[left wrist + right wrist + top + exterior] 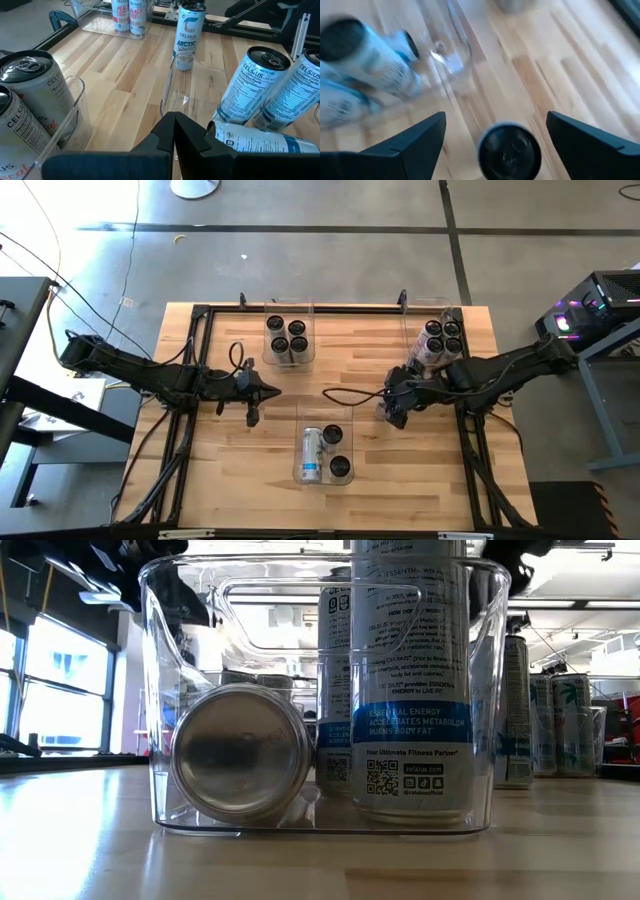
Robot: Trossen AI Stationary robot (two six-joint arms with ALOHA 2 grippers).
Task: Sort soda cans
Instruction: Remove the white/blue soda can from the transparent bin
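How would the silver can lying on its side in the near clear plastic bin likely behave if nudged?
The silver can lying on its side would probably roll, since its round wall rests on the floor of the near clear plastic bin. The bin wall and the upright cans beside it should stop it quickly. Its smooth metal looks slippery.

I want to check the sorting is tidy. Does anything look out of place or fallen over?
Yes. In the clear plastic bin nearest the front edge, one silver-white soda can with a pale blue label lies on its side, while the dark-topped cans beside it stand upright. The low view shows its round end facing the camera.
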